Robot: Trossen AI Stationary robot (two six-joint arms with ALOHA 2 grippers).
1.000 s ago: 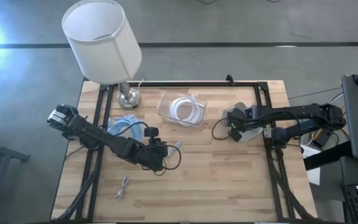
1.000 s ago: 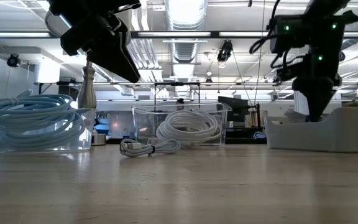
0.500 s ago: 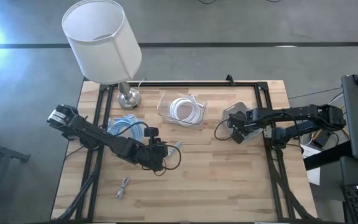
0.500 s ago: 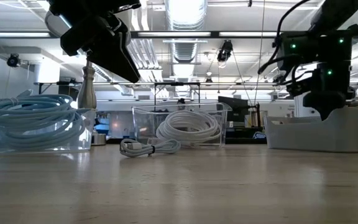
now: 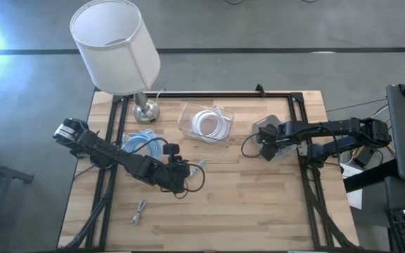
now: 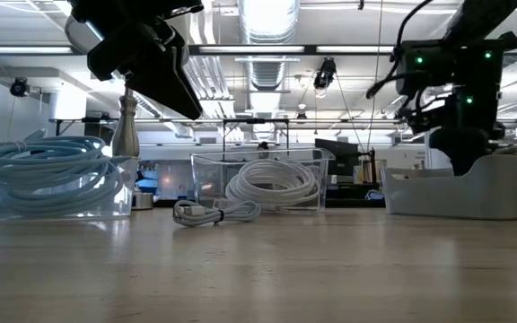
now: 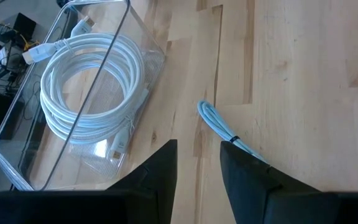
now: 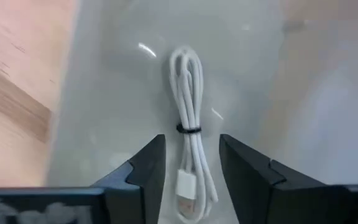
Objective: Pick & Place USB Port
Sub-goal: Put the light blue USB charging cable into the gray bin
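While right claw (image 8: 188,168) gapes, bundled cable (image 8: 189,155) in tray (image 8: 104,112)

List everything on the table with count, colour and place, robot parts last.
Lamp: one, white shade, metal base, far left corner.
Clear bin: one, holding a white cable coil, far middle.
Blue cable coil: one, left side.
Bundled white cable: one, lying in the grey tray, right side.
Loose small cable: one, grey, near left.
Left gripper: one, dark, mid-table, jaws open.
Right gripper: one, dark, over the tray, jaws open.
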